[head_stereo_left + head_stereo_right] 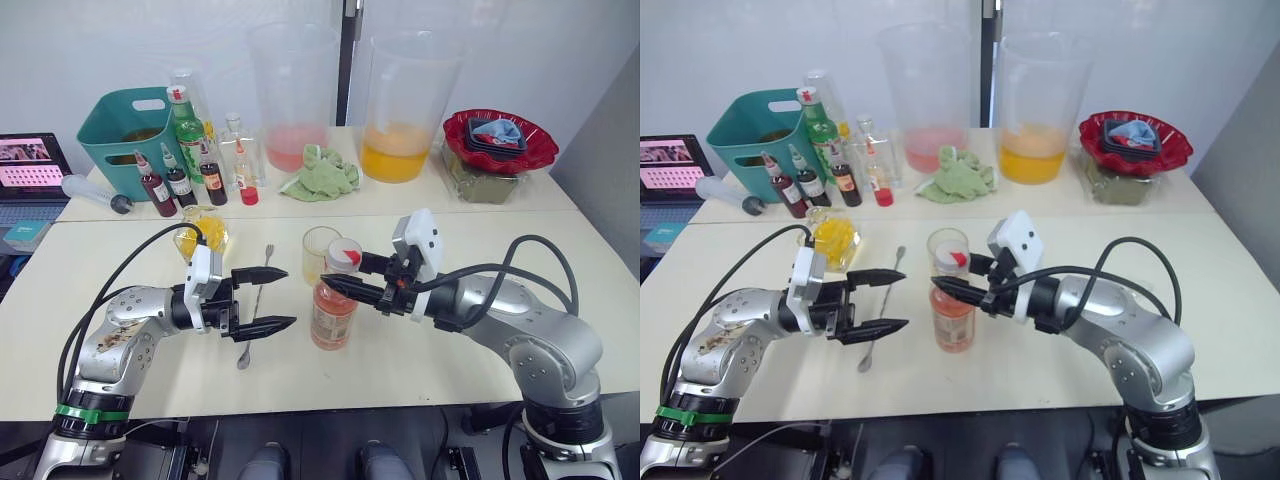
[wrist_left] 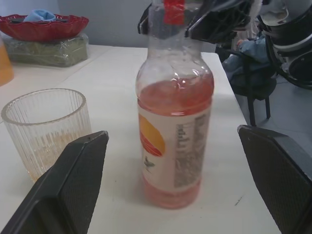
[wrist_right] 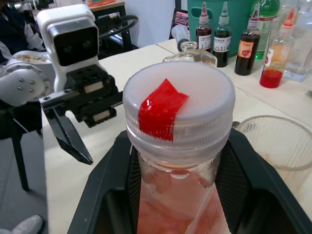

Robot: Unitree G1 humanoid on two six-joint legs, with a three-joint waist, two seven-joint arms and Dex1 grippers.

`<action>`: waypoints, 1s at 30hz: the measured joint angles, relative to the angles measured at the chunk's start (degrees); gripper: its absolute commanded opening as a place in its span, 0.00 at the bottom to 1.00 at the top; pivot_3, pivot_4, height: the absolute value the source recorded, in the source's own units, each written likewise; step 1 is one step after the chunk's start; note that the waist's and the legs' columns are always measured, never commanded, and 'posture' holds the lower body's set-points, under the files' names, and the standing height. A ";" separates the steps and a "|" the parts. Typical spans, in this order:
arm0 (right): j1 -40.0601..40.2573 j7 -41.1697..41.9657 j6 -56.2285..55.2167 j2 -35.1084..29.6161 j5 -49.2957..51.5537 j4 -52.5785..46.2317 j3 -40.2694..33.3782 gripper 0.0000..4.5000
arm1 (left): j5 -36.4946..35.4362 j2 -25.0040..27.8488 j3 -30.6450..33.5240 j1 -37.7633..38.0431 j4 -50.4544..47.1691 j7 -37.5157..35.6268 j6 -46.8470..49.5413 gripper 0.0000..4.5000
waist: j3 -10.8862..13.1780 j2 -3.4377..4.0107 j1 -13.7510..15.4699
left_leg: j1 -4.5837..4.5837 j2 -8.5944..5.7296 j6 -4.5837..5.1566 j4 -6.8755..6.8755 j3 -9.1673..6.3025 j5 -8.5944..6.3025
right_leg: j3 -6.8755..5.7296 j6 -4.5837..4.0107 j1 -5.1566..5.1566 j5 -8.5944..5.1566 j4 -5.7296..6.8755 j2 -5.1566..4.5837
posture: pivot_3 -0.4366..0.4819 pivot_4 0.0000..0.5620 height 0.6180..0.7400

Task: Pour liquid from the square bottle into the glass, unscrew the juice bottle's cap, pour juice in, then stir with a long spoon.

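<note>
Juice bottle (image 1: 333,315) upright on tabletop (image 1: 450,350), just beside glass (image 1: 320,254). Right pincer (image 1: 350,274) pinching white cap (image 1: 344,256). Left pincer (image 1: 262,298) spread, empty, near. Thin plastic, part full: likely light, tippy, squashy; grip body at label.

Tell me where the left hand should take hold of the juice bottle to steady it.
Grip the juice bottle around its labelled lower body, coming in level from the robot's left. It stands upright, and the right hand already straddles the cap from the other side, so the neck is taken. The left hand is open and faces that side; the glass stands close behind, so stay low, probably.
</note>
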 measured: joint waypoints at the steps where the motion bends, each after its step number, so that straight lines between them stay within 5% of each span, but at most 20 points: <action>1: 0.01 -0.75 0.26 0.14 0.22 -0.23 0.00 0.34 | 0.02 -0.06 -0.27 -0.28 0.13 -0.16 -0.04 1.00 | 0.00 0.00 -0.03 | 0.00 0.00 0.00 0.00 0.00 0.00 | -0.01 0.00 0.00 0.00 0.00 0.01 | 0.48 0.27 1.00; 5: 1.25 -2.29 0.34 -0.54 0.22 -1.29 0.31 0.34 | 0.04 -0.09 -0.51 -0.86 1.06 -0.94 -0.18 1.00 | 0.00 0.00 -0.05 | 0.00 -0.02 0.00 0.00 0.00 0.00 | -0.01 0.00 0.01 0.00 0.00 0.00 | 0.48 0.27 1.00; 7: 1.44 -2.26 0.27 -0.91 0.25 -2.01 0.55 0.57 | 0.10 -0.09 -0.52 -0.93 1.52 -1.17 -0.30 1.00 | 0.00 0.00 -0.09 | 0.00 -0.01 0.00 0.00 0.00 0.00 | -0.01 0.00 0.01 0.00 0.00 0.00 | 0.48 0.27 1.00; 13: 1.44 -1.11 0.27 -1.95 3.62 -2.10 0.05 0.99 | -0.18 -0.09 -0.49 -0.94 1.49 -1.99 -0.40 1.00 | 0.00 0.00 -0.12 | 0.04 -0.01 0.00 0.00 0.00 0.00 | -0.01 0.00 0.05 0.00 0.00 0.01 | 0.48 0.27 1.00; 30: 16.58 24.03 -6.07 -26.60 9.66 -1.18 -21.50 0.99 | -2.26 -0.33 -2.14 -8.23 -0.69 -1.39 5.44 1.00 | 0.01 -0.03 1.26 | 0.38 -0.01 0.04 0.01 0.02 0.02 | -0.09 0.02 0.66 -0.01 -0.34 0.05 | 0.48 0.27 1.00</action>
